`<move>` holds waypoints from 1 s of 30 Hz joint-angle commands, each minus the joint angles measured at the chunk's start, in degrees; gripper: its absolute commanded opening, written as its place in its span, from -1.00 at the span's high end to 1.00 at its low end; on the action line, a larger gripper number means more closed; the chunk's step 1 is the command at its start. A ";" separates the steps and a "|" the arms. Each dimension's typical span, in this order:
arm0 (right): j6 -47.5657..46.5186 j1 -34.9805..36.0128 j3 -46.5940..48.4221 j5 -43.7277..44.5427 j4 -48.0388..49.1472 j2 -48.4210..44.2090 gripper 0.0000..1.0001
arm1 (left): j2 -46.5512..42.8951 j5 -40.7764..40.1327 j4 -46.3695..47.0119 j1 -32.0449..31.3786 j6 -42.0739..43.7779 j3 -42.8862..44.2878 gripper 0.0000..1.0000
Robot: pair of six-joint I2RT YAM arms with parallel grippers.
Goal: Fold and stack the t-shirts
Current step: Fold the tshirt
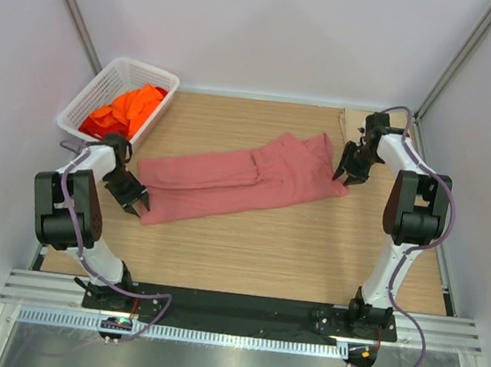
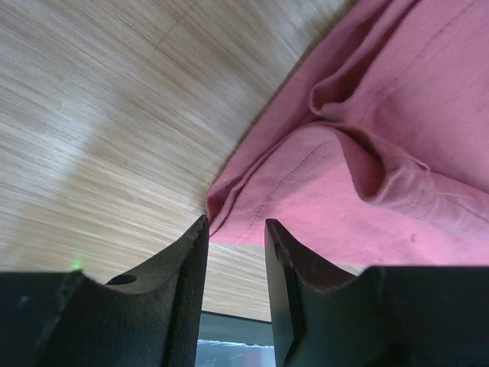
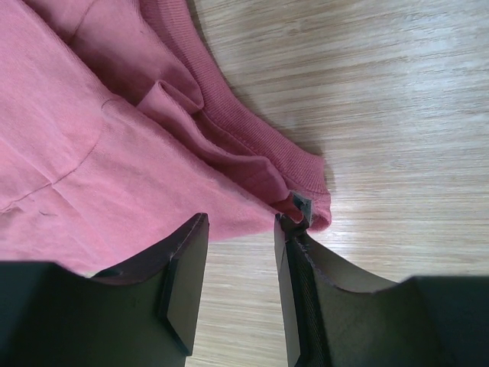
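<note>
The soft, limp pink shirt (image 1: 242, 179) lies stretched across the surface (image 1: 264, 248) mid-frame and looks best pinched at its end corners, where the left end effector (image 2: 235, 225) and right end effector (image 3: 243, 218) stand half-open, gripping nothing.

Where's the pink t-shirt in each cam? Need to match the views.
Top external: the pink t-shirt lies mid-table, folded into a long band running left to right.
Left wrist: it fills the right and upper right, with one corner near bottom centre.
Right wrist: it fills the left and upper left, its ribbed edge ending right of centre.
Shared landmark: the wooden tabletop beneath it.
</note>
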 commanded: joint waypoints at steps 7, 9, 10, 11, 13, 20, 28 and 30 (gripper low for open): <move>-0.39 0.20 1.76 -1.10 -0.29 0.25 0.08 | 1.81 -0.88 0.99 0.31 0.86 0.03 0.28; -0.39 0.20 1.50 -1.10 -0.20 0.25 0.09 | 2.51 -1.06 1.52 0.31 0.86 0.03 0.29; -0.39 0.20 1.15 -1.10 -0.20 0.25 0.09 | 2.77 -0.62 1.61 0.22 0.69 0.03 0.31; -0.39 0.20 1.14 -1.10 -0.11 0.25 0.09 | 2.95 -0.10 1.87 0.31 0.60 0.03 0.39; -0.66 0.20 0.97 -1.27 -0.11 0.25 0.09 | 2.87 0.52 2.57 0.22 0.42 -0.41 0.44; -1.97 0.90 0.88 -1.28 -0.55 -0.28 0.07 | 0.58 0.00 1.87 0.22 0.86 -0.15 0.63; -2.85 1.08 1.23 -0.49 -0.20 0.68 0.02 | -0.30 0.26 0.82 0.22 1.30 -0.58 0.72; -2.77 1.08 1.49 0.13 0.07 0.95 -0.07 | -0.39 0.35 0.55 0.22 1.39 -0.76 0.74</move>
